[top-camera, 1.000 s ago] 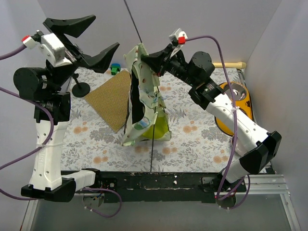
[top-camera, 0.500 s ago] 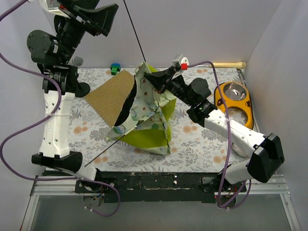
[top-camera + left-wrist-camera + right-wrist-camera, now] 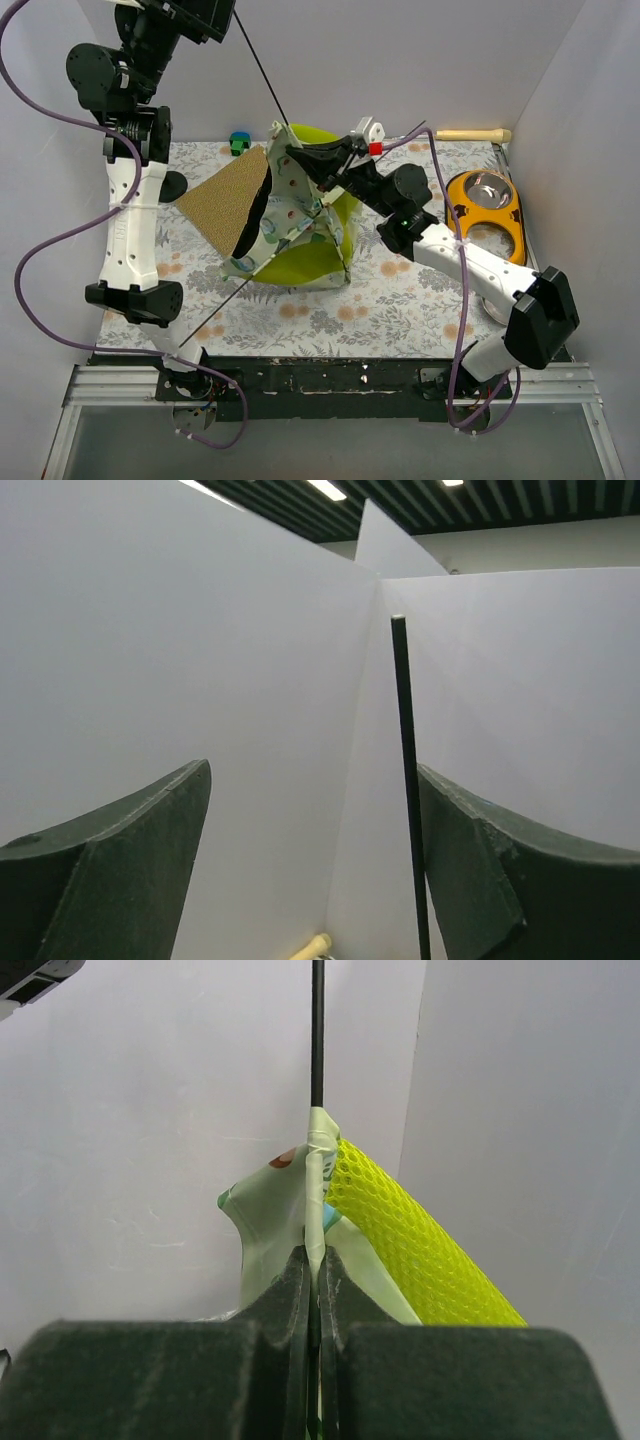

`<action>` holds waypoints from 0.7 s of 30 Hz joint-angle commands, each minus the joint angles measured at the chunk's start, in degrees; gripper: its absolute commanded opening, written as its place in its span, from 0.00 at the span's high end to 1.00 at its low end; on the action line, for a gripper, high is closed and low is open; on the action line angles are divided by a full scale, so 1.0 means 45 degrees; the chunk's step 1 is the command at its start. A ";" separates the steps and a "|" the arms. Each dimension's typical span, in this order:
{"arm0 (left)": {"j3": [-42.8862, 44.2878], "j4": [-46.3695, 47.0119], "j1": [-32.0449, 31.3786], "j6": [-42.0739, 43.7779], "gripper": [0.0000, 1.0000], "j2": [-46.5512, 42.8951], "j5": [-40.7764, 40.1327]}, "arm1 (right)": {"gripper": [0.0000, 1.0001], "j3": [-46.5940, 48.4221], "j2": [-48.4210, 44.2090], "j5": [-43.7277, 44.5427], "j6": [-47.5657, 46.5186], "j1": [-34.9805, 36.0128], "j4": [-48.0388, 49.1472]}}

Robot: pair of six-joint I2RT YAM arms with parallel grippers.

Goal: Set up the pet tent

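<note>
**Top view.** The pet tent (image 3: 290,225) stands mid-desk (image 3: 400,290), and its left side overlaps the near corner of the brown mat (image 3: 232,195). A second ago it was a narrow, folded upright bundle, and half a second ago it had only partly fanned out. Now the base is wider and the lime lining bulges behind the printed panel. The right arm (image 3: 470,265) holds the tent's peak, and its jaws have shifted a little to the left. The left arm (image 3: 130,230) has climbed higher, with its jaws almost out of frame at the top. A thin black pole (image 3: 258,65) runs from there down into the peak. A second pole (image 3: 215,310) crosses the tent diagonally, its lower end towards the near-left of the desk. The tent looks only part-raised, with its poles probably not yet seated.

**Left wrist view.** The left jaws are spread wide apart and grip nothing. The pole (image 3: 408,780) stands just beside the right-hand finger (image 3: 480,870). I cannot tell whether it touches that finger.

**Right wrist view.** The right jaws are pinched shut on the tent's fabric edge (image 3: 316,1175). The pole (image 3: 317,1030) rises straight out of that edge. The lime mesh (image 3: 420,1250) lies just beside it.
</note>
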 commanded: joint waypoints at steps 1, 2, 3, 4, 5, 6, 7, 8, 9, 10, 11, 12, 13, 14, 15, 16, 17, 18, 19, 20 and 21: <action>0.1101 0.2234 -0.0445 0.0377 0.28 -0.0019 0.1662 | 0.99 0.1414 0.0738 -0.0386 -0.0439 0.0149 0.1810; 0.1141 0.2565 -0.0602 0.0553 0.34 0.0000 0.1916 | 0.99 0.1591 0.0953 -0.0366 -0.0361 0.0187 0.1927; 0.1142 0.2684 -0.0816 0.0844 0.43 -0.0019 0.2131 | 0.99 0.1805 0.1129 -0.0308 -0.0321 0.0227 0.2006; 0.1180 0.2724 -0.1031 0.1002 0.52 0.0020 0.2269 | 0.99 0.1885 0.1228 -0.0346 -0.0224 0.0266 0.2045; 0.1181 0.2725 -0.1266 0.1062 0.62 0.0039 0.2290 | 0.99 0.1885 0.1248 -0.0347 -0.0165 0.0305 0.2084; 0.1123 0.2609 -0.1500 0.1023 0.73 0.0040 0.2328 | 0.99 0.1750 0.1171 -0.0327 -0.0087 0.0344 0.2084; 0.0871 0.2549 -0.1696 0.0926 0.80 -0.0018 0.2464 | 0.99 0.1575 0.1015 -0.0327 -0.0009 0.0383 0.2046; 0.0501 0.2510 -0.1968 0.0829 0.87 -0.0154 0.2581 | 0.99 0.1283 0.0801 -0.0385 0.0069 0.0403 0.1949; -0.0025 0.2490 -0.2242 0.0692 0.94 -0.0291 0.2602 | 0.99 0.0990 0.0567 -0.0444 0.0089 0.0383 0.1890; -0.0514 0.2452 -0.2573 0.0614 0.97 -0.0447 0.2680 | 0.99 0.0620 0.0275 -0.0502 0.0109 0.0403 0.1792; -0.1118 0.2470 -0.2924 0.0555 1.00 -0.0623 0.2777 | 0.99 0.0210 0.0001 -0.0522 0.0070 0.0383 0.1695; -0.1685 0.2587 -0.3276 0.0593 1.00 -0.0798 0.2855 | 0.99 -0.0084 -0.0369 -0.0484 0.0031 0.0383 0.1520; -0.2058 0.2704 -0.3705 0.0671 1.00 -0.0878 0.2875 | 0.99 -0.0377 -0.0663 -0.0425 0.0031 0.0364 0.1383; -0.2255 0.2763 -0.4038 0.0672 1.00 -0.0840 0.2760 | 0.99 -0.0593 -0.0975 -0.0405 0.0031 0.0364 0.1246; -0.2257 0.2880 -0.4467 0.0652 1.00 -0.0665 0.2836 | 0.99 -0.0885 -0.1307 -0.0347 0.0011 0.0344 0.1109; -0.2199 0.2919 -0.4800 0.0768 1.00 -0.0490 0.2914 | 0.99 -0.1139 -0.1600 -0.0250 -0.0086 0.0344 0.1050; -0.2121 0.2920 -0.5035 0.0750 1.00 -0.0352 0.2818 | 0.99 -0.1393 -0.2087 -0.0036 -0.0241 0.0305 0.0933; -0.2082 0.2823 -0.5231 0.0614 1.00 -0.0216 0.2662 | 0.99 -0.1705 -0.2478 0.0043 -0.0359 0.0228 0.0835; -0.2100 0.2726 -0.5426 0.0497 1.00 -0.0098 0.2525 | 0.99 -0.2056 -0.2850 0.0025 -0.0631 0.0130 0.0680; -0.2255 0.2589 -0.5602 0.0399 1.00 -0.0058 0.2350 | 0.99 -0.2369 -0.3317 0.0082 -0.0827 0.0033 0.0408; -0.2663 0.2569 -0.5758 0.0263 1.00 -0.0116 0.2058 | 0.99 -0.2721 -0.3767 -0.0014 -0.0906 -0.0142 0.0076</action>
